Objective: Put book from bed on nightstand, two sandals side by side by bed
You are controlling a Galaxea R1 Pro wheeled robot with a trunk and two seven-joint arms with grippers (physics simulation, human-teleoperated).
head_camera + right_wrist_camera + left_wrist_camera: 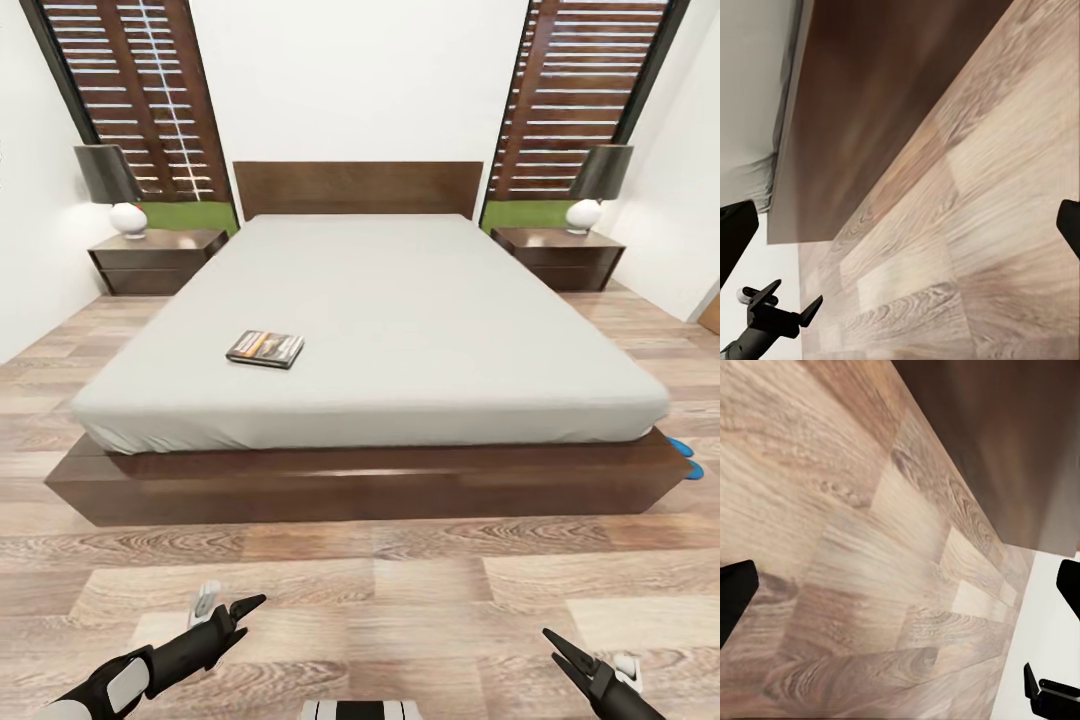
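Note:
The book [265, 348] lies flat on the pale grey mattress of the bed [400, 300], toward its front left. A nightstand [158, 258] stands at the bed's left and another nightstand [560, 256] at its right. The two blue sandals [683, 455] peek out on the floor past the bed's front right corner, mostly hidden by the frame. My left gripper [245, 612] and right gripper [553, 642] hover low over the floor before the bed's foot, both open and empty. The wrist views show the dark bed frame [1005, 435] [870, 97] and wood planks between wide-apart fingers [731, 596] [735, 232].
Each nightstand carries a lamp [112, 190] [598, 185] with a dark shade. Slatted windows [130, 90] flank the headboard. Wood-plank floor [400, 590] runs along the bed's foot and both sides. White walls close in at left and right.

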